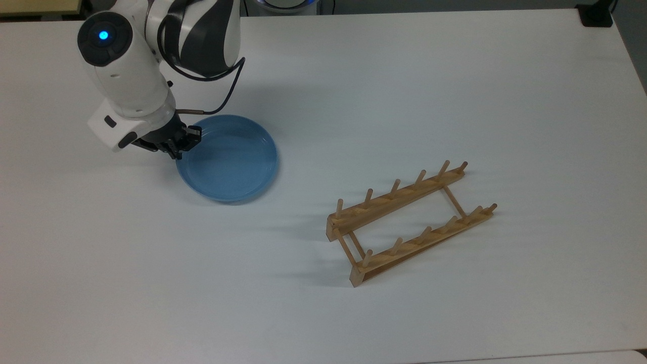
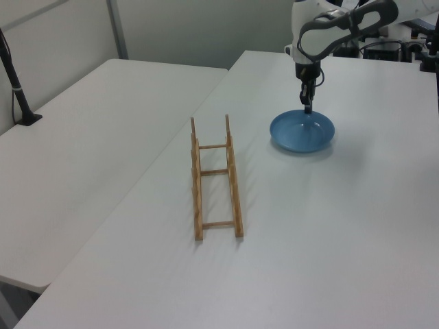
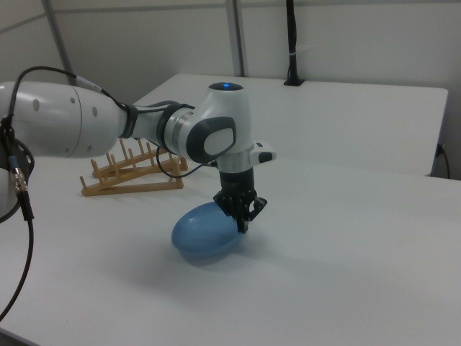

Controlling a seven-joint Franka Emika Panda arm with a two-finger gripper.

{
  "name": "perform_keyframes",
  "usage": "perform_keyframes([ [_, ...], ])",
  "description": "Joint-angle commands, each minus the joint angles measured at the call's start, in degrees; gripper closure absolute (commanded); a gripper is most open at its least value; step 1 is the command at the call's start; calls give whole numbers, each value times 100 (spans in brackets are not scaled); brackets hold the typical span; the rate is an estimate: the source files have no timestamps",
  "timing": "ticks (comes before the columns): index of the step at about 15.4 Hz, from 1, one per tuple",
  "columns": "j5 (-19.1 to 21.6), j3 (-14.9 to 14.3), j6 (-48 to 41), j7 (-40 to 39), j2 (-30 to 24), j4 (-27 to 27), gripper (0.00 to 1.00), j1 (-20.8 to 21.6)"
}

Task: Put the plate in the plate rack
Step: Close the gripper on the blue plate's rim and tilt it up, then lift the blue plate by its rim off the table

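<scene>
No readable text, labels or numbers anywhere

You're in a lab: plain white tables (image 2: 103,110), partition walls (image 3: 346,36), a clamped black pole (image 2: 14,79) at the frame's left

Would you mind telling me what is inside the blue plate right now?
The plate holds nothing: its blue bottom is bare. The pincer is shut on its rim at the top view's left, and the rim under the fingertips is hidden.

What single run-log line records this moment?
phase: lifting | gripper: shut on plate rim | plate: tilted, leaving table | plate rack: empty
</scene>
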Motion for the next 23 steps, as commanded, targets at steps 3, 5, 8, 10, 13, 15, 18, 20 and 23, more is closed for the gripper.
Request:
perform_keyframes([
  [3,234,-83,-218,-145,-454,-103,100,68],
  [5,392,-91,-245,-154,-525,-95,100,68],
  [8,437,-109,-307,-154,-622,-95,100,59],
  [10,454,-118,-438,-154,-701,1,100,68],
  [13,716,-135,-946,-154,-806,369,100,68],
  [15,762,-135,-1063,-136,-903,476,100,68],
  [18,753,-135,-1054,-119,-1131,486,100,85],
  [20,736,-214,-1002,-101,-1289,520,100,260],
  [23,823,-845,-993,-92,-1386,837,100,892],
])
